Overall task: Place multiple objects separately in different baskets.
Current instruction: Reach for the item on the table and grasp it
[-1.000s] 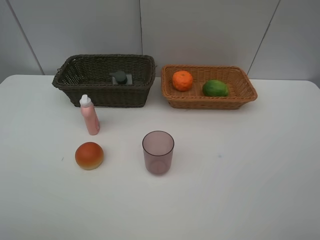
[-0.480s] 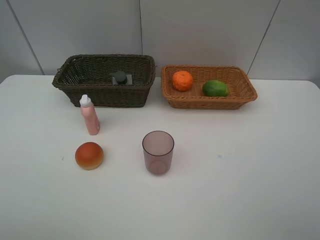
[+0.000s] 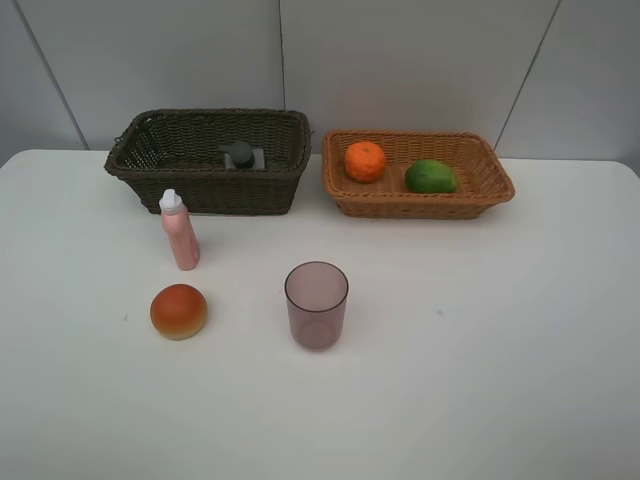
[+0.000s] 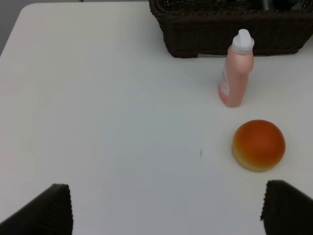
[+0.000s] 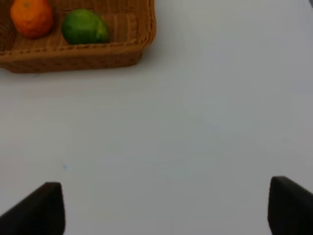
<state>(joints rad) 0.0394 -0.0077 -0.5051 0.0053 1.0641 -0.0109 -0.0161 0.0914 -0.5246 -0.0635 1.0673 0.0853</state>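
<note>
The dark brown basket stands at the back left with the dark grey box inside. The light tan basket at the back right holds the orange and the green lime. The pink bottle stands upright in front of the dark basket. The red-orange bun and the purple cup sit nearer the front. My left gripper is open, apart from the bun and bottle. My right gripper is open over bare table, apart from the tan basket.
The white table runs to a grey wall behind the baskets. No arm shows in the high view.
</note>
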